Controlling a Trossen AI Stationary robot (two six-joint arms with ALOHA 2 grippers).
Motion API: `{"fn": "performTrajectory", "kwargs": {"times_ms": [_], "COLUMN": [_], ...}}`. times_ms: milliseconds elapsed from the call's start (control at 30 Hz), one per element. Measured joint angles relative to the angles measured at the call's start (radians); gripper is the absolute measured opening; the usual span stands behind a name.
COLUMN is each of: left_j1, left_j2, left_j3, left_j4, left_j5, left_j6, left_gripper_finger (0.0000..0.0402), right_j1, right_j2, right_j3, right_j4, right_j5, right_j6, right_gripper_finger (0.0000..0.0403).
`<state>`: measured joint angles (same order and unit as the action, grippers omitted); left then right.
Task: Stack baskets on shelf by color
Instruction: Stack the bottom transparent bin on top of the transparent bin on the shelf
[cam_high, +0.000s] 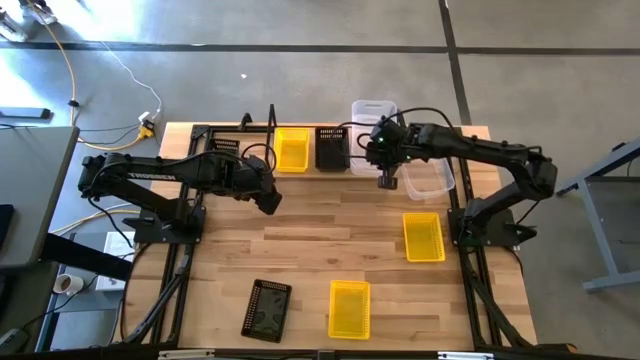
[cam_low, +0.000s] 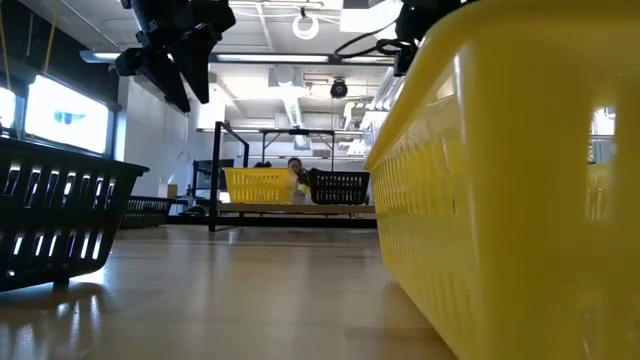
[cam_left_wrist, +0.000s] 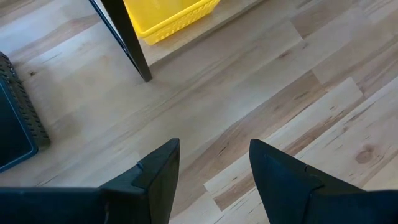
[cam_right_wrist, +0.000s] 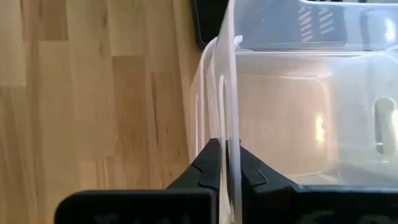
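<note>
Over the shelf (cam_high: 300, 172), beside a black basket: a clear basket (cam_high: 428, 178), its wall pinched between the right gripper (cam_right_wrist: 225, 163) fingers, which are pressed together on the rim. Another clear basket (cam_high: 372, 112) sits at the shelf's right end, with the black basket (cam_high: 331, 148) and a yellow basket (cam_high: 292, 149) farther left on the plank. Step in hand, by my reading: carrying the clear one to its match. Next move calls for releasing it where it sits. Left gripper (cam_left_wrist: 211, 171), fingers spread and empty, hovers near the shelf's left post. Two yellow baskets (cam_high: 423, 236) and a black one (cam_high: 266, 309) wait on the tabletop (cam_high: 330, 222).
</note>
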<state>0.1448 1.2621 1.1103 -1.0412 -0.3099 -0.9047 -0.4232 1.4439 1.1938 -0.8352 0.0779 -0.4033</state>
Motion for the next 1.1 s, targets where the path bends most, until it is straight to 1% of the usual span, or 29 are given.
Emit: {"fn": "performTrajectory", "kwargs": {"times_ms": [167, 333, 500, 600, 867, 1100], "left_j1": [0.0, 0.0, 0.0, 0.0, 0.0, 0.0], "left_j2": [0.0, 0.0, 0.0, 0.0, 0.0, 0.0], "left_j3": [0.0, 0.0, 0.0, 0.0, 0.0, 0.0], "left_j4": [0.0, 0.0, 0.0, 0.0, 0.0, 0.0], "left_j5": [0.0, 0.0, 0.0, 0.0, 0.0, 0.0], "left_j6": [0.0, 0.0, 0.0, 0.0, 0.0, 0.0], "left_gripper_finger": [0.0186, 0.0186, 0.0186, 0.0186, 0.0186, 0.0186], "right_j1": [-0.004, -0.004, -0.008, -0.014, -0.029, -0.029], "right_j2": [0.004, 0.004, 0.004, 0.004, 0.004, 0.004], "right_j3": [0.0, 0.0, 0.0, 0.0, 0.0, 0.0], "right_j4": [0.008, -0.008, -0.013, -0.013, -0.013, -0.007], "right_j5": [-0.005, -0.045, -0.019, -0.023, -0.059, -0.064], "right_j6": [0.002, 0.047, 0.072, 0.086, 0.087, 0.081], "right_gripper_finger": [0.0, 0.0, 0.0, 0.0, 0.0, 0.0]}}
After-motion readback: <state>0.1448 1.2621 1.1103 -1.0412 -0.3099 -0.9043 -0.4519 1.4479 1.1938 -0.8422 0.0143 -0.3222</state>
